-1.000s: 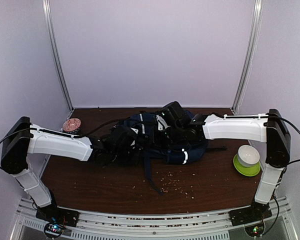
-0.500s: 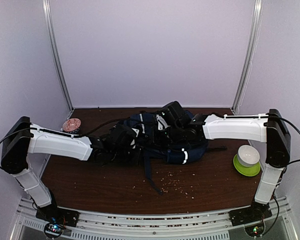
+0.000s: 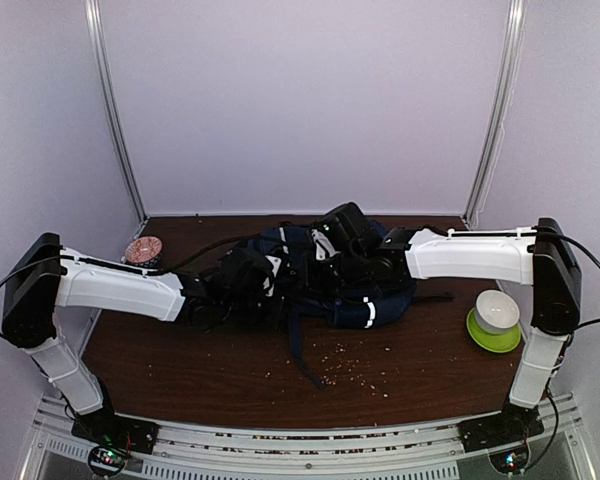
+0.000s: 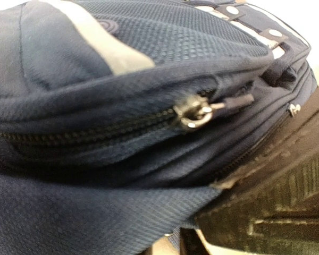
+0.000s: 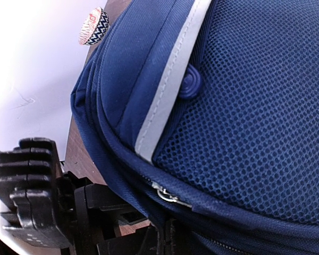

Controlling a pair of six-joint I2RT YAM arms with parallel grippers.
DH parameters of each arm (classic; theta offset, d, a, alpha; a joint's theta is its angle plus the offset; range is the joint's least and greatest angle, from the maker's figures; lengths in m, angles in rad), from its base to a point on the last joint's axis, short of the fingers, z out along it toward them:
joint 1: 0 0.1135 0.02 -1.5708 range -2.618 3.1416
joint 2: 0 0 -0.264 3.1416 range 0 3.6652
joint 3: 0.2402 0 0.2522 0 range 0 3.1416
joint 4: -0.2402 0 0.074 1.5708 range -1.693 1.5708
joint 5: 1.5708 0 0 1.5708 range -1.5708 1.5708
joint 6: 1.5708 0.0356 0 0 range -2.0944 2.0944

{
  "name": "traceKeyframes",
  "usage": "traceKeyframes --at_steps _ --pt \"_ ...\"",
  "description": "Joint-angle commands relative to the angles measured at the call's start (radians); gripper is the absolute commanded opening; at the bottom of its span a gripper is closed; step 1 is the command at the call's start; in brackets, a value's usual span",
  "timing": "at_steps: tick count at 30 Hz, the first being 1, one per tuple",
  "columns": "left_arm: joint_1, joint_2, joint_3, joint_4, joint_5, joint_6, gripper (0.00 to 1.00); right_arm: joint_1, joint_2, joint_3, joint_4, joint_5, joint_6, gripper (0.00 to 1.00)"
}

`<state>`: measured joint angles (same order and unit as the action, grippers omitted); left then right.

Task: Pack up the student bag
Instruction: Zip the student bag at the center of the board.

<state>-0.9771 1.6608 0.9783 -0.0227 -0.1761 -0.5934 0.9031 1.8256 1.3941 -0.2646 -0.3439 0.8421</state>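
The student bag (image 3: pixel 325 285), navy with pale stripes, lies flat mid-table between both arms. My left gripper (image 3: pixel 248 285) is at its left end. In the left wrist view a fold of the bag's fabric (image 4: pixel 95 212) runs into the nearly closed jaws beside a dark finger (image 4: pixel 271 202). A zipper slider (image 4: pixel 191 116) sits just above. My right gripper (image 3: pixel 352 262) grips the bag's edge, left of its middle. In the right wrist view the gripper (image 5: pixel 173 241) is shut on the bag's edge below another zipper slider (image 5: pixel 167 196), under the mesh panel (image 5: pixel 255 122).
A white bowl on a green plate (image 3: pixel 493 320) stands at the right. A small patterned bowl (image 3: pixel 143 250) sits back left. A black strap (image 3: pixel 302 350) trails toward the front, among scattered crumbs (image 3: pixel 350 365). The left arm's black gripper body (image 5: pixel 34 191) is close beside the right gripper.
The bag's left end has shifted slightly under my left gripper. The right arm has held still.
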Motion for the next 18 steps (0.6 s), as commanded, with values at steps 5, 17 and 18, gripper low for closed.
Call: traceKeyframes --at_steps 5,17,18 --pt "0.005 -0.025 -0.005 0.095 -0.004 -0.002 0.32 0.016 -0.035 0.024 0.105 -0.050 0.018 0.00" --pt "0.008 -0.009 0.051 0.052 -0.043 -0.009 0.14 0.018 -0.043 0.019 0.119 -0.064 0.034 0.00" --pt "0.008 -0.009 0.051 0.045 -0.050 -0.012 0.10 0.017 -0.045 0.018 0.119 -0.063 0.034 0.00"
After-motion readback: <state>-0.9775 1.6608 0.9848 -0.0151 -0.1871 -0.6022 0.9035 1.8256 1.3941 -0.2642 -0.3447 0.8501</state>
